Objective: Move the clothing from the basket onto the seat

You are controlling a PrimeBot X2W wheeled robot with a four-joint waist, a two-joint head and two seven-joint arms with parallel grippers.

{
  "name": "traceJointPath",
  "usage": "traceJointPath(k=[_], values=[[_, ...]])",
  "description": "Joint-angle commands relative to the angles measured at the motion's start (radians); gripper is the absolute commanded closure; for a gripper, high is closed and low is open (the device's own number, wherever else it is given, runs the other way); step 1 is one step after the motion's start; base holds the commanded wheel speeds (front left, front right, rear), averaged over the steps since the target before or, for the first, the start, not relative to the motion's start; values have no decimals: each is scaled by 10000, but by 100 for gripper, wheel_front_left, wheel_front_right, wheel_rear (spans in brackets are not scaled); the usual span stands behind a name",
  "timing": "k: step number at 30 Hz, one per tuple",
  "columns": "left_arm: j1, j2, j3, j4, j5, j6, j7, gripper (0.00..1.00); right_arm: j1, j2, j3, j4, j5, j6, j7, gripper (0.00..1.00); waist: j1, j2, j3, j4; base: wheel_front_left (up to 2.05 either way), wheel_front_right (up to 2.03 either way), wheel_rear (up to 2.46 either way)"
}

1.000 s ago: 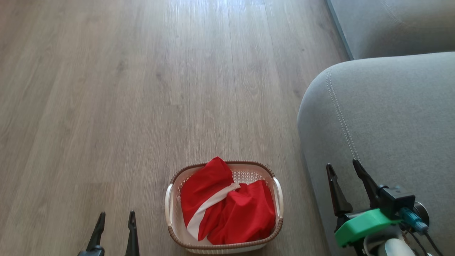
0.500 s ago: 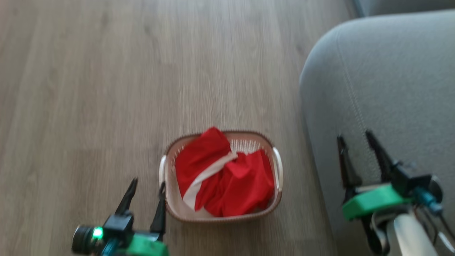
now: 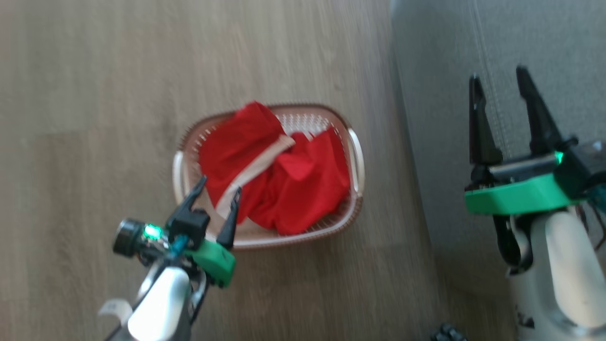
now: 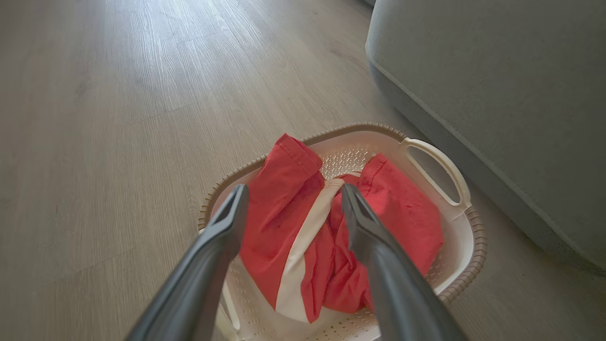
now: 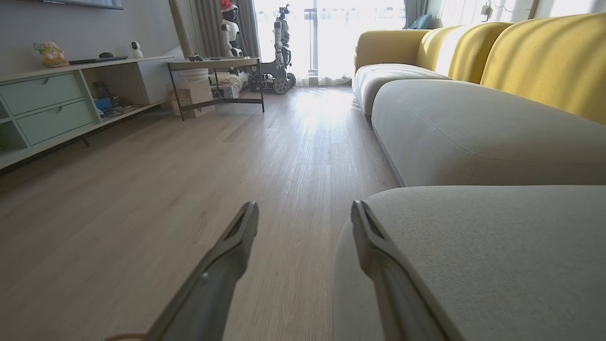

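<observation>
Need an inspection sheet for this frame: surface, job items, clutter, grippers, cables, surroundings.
Surface: wood-look floor, bare around the basket.
Job's things: red clothing piled in the basket on the floor; grey seat beside it, no clothing on the part in view.
Clutter: nothing seen.
Grippers: left gripper open, at the basket's near-left corner, holding nothing; right gripper open, over the seat, empty.
Cables: thin dark leads by the right wrist, blurred.
Surroundings: yellow sofa backs, drawer cabinet, side table, another robot by a bright window.
</observation>
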Motion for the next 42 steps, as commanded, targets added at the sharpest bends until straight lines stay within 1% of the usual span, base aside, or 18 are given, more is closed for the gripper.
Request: traceJointPath(k=[1, 5, 6, 9, 17, 20, 24, 31, 35, 42], values=[[-493, 283, 157, 294, 129, -45, -93, 0, -332, 18, 293, -545, 106, -4, -93, 0, -1, 0, 1107, -684, 0, 0, 0], [-1380, 343, -29, 1329, 290, -119, -86, 0, -586, 18, 349, -884, 243, -4, -93, 0, -1, 0, 1778, -940, 0, 0, 0], [-1380, 343, -29, 1329, 290, -119, -86, 0, -586, 18, 349, -884, 243, -4, -93, 0, -1, 0, 1778, -940, 0, 0, 0], [-1980, 344, -152, 2098, 364, -175, -45, 0, -704, 18, 397, -1010, 301, -4, -93, 0, -1, 0, 2192, -1066, 0, 0, 0], [-3220, 430, -292, 3888, 430, -102, 349, 0, -1080, 18, 498, -1315, 347, -4, -93, 0, -1, 0, 3080, -1241, 0, 0, 0], [-3585, 463, -151, 4370, 251, -46, 403, 0, -1200, 18, 539, -1445, 356, -4, -93, 0, -1, 0, 3311, -1285, 0, 0, 0], [-4091, 646, -158, 4855, 265, 188, 427, 0, -1309, 18, 591, -1640, 344, -4, -93, 0, -1, 0, 3577, -1348, 0, 0, 0], [-4724, 818, -343, 5529, 353, 380, 679, 0, -1387, 18, 731, -1825, 429, -4, -93, 0, -1, 0, 3928, -1502, 0, 0, 0], [-4992, 812, -469, 5715, 388, 449, 853, 0, -1446, 18, 776, -1873, 518, -4, -93, 0, -1, 0, 4073, -1607, 0, 0, 0], [-5313, 827, -679, 5917, 457, 703, 1194, 0, -1507, 18, 878, -1877, 685, -4, -93, 0, -1, 0, 4220, -1781, 0, 0, 0]])
